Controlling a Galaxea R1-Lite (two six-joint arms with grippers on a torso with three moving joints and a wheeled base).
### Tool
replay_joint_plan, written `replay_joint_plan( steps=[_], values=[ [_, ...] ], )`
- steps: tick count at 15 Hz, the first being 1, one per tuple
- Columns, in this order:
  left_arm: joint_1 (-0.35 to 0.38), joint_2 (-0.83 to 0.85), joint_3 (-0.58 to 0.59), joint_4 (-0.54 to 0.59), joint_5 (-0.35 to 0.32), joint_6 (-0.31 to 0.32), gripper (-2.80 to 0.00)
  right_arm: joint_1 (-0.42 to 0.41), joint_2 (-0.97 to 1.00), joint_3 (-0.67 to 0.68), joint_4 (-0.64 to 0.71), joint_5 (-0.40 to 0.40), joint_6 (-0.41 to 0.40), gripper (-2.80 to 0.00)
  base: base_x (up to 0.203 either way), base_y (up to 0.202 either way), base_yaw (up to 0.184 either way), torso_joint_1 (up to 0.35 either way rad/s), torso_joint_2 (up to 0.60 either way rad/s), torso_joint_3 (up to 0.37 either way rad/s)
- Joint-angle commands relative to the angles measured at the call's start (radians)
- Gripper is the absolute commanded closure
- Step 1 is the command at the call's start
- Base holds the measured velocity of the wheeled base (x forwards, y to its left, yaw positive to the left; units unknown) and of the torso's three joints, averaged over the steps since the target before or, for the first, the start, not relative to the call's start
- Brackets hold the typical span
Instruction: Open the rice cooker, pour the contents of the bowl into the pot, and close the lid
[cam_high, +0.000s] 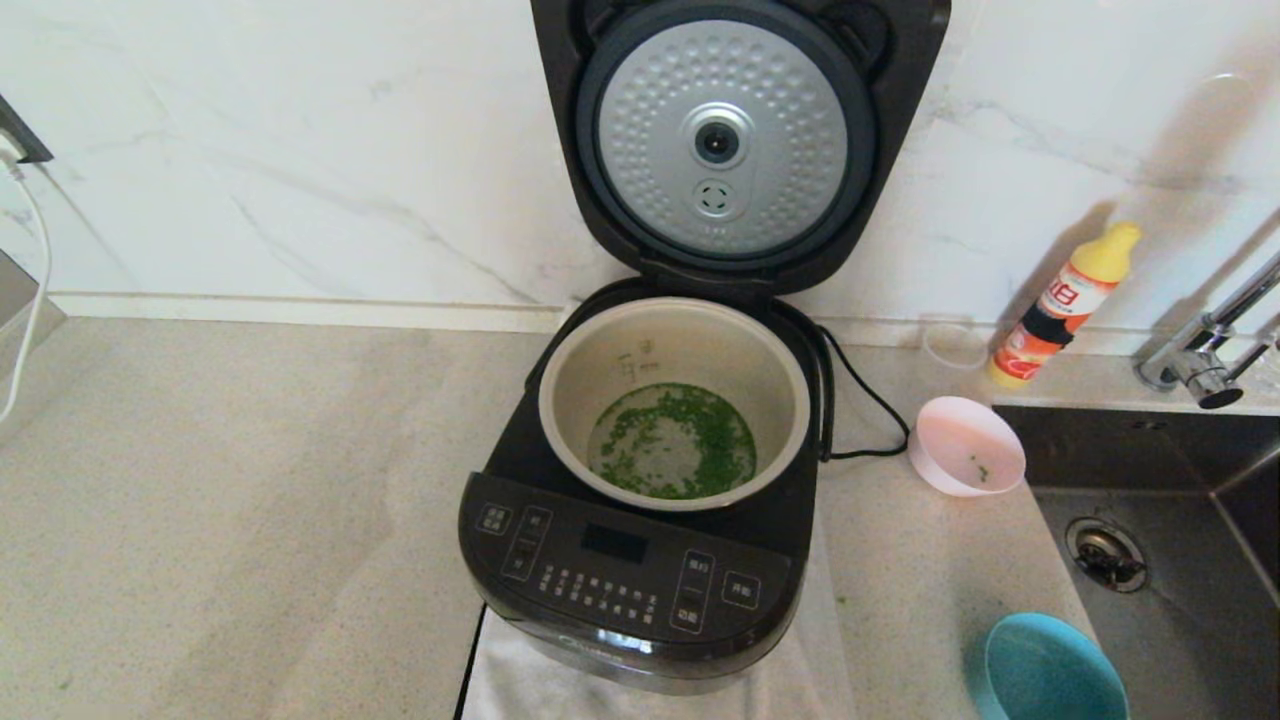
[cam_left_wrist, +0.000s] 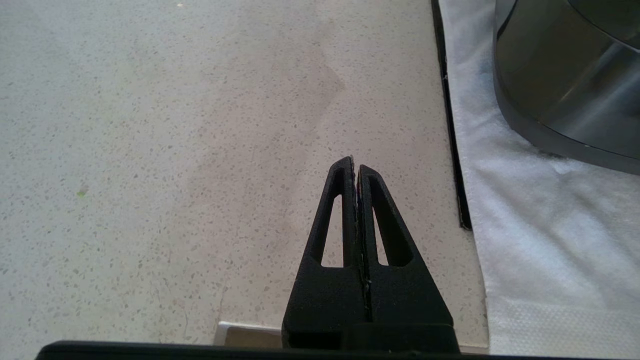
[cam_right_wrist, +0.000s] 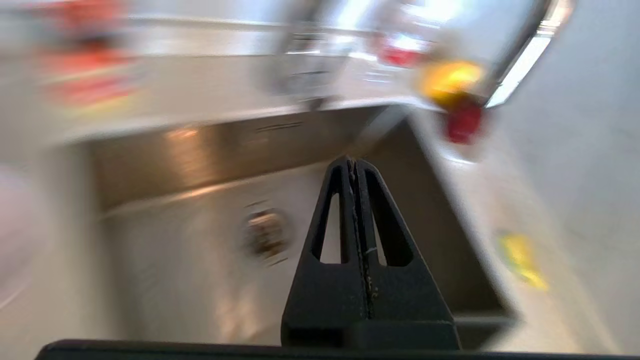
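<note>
Rice cooker (cam_high: 640, 560) stands on the counter near the back wall, lid (cam_high: 735, 140) raised upright. Green bits (cam_high: 672, 440) cover the pot (cam_high: 580, 390) floor. Pink bowl (cam_high: 966, 445) sits right, beside the sink (cam_high: 1180, 600). Left gripper (cam_left_wrist: 355, 165) over bare counter (cam_left_wrist: 150, 150) and right gripper (cam_right_wrist: 352, 165) over the sink are both pressed closed, holding nothing.

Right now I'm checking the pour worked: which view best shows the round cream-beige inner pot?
The head view: the round cream-beige inner pot lies open below, green bits across its bottom. The left wrist view catches only the glossy black cooker's outer wall; the right wrist view shows none.
</note>
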Motion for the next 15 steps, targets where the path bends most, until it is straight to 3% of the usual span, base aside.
replay_joint_plan(
  steps=[1, 6, 10, 12, 15],
  values=[
    [0.000, 0.001, 0.000, 0.001, 0.000, 0.000, 0.00, 0.074, -0.340, 0.188, 0.026, 0.087, 0.009, 0.00, 0.000, 0.000, 0.000, 0.000, 0.00, 0.000],
    [0.000, 0.001, 0.000, 0.001, 0.000, 0.000, 0.00, 0.150, -0.845, 0.466, 0.222, 0.254, 0.049, 0.00, 0.000, 0.000, 0.000, 0.000, 0.00, 0.000],
    [0.000, 0.001, 0.000, 0.001, 0.000, 0.000, 0.00, 0.173, -1.048, 0.565, 0.605, 0.409, 0.149, 0.00, 0.000, 0.000, 0.000, 0.000, 0.00, 0.000],
    [0.000, 0.001, 0.000, 0.001, 0.000, 0.000, 0.00, 0.187, -1.050, 0.572, 0.646, 0.389, 0.186, 0.00, 0.000, 0.000, 0.000, 0.000, 0.00, 0.000],
    [0.000, 0.001, 0.000, 0.001, 0.000, 0.000, 0.00, 0.310, -1.081, 0.572, 0.677, 0.354, 0.157, 0.00, 0.000, 0.000, 0.000, 0.000, 0.00, 0.000]
  ],
)
